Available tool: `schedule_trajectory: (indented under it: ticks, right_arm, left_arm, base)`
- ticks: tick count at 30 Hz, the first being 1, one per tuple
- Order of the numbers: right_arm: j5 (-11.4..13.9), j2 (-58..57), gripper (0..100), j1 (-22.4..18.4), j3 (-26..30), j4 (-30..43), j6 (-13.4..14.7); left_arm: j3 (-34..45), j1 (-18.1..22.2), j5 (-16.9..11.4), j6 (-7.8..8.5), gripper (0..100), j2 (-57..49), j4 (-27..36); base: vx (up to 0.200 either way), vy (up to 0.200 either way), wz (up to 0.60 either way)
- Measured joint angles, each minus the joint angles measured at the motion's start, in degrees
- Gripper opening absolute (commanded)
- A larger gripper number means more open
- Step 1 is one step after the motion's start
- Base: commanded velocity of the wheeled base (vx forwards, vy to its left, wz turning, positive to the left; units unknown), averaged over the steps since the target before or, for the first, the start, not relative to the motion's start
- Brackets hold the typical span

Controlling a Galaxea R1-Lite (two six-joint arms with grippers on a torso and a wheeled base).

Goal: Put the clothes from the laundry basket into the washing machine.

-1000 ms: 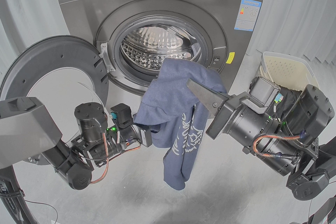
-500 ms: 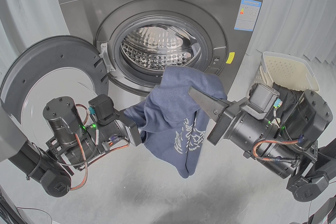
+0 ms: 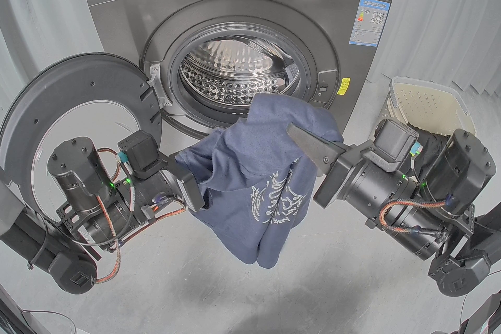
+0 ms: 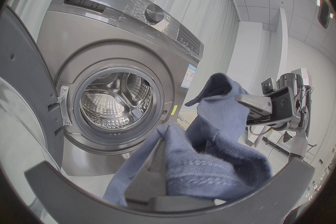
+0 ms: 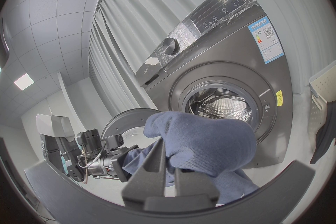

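Holding a navy garment (image 3: 261, 163) up with both pincers, over the grey floor (image 3: 339, 267) and just in front of the washing machine (image 3: 130, 22). Gripping its lower left edge with the left pincer (image 3: 195, 194), clenched on the cloth with folds spilling over the fingers. Gripping a bunched upper part with the right pincer (image 5: 169, 165), fingers pressed nearly together on the fabric and a rounded wad humped over them. Spanning the gap between the two arms like a sling, with a white printed design on the side facing the head camera and the slack drooping to a blunt point below and between the grips. Reaching with the topmost fold as high as the lower rim of the round opening in the head view, yet outside the drum (image 3: 235, 69). Facing, farther back, that grey machine with its round door (image 3: 68, 84) swung wide to the left and the ribbed steel drum laid bare. Ending, farther right and beside the machine, at a cream laundry basket (image 3: 433, 105) on the floor, with dark clothing (image 5: 323, 137) draped over its near rim.
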Motion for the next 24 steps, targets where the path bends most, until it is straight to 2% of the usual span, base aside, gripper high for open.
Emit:
schedule_trajectory:
  ticks: [13,14,24]
  right_arm:
    - [0.0,0.0,0,-1.4,0.2,0.0,-0.5]
    - [0.0,0.0,100,-1.5,0.1,0.0,-0.5]
    - [0.1,0.0,100,-2.7,1.5,0.8,-1.0]
  left_arm:
    - [1.2,-0.2,0.0,-0.02,0,-1.4,0.0]
    - [1.5,-0.2,0.0,-0.02,0,-1.5,0.0]
    - [1.2,-1.3,0.0,-0.05,0,-1.6,0.2]
  base:
    - [0.0,0.0,0.0]
    - [0.0,0.0,0.0]
    - [0.0,0.0,0.0]
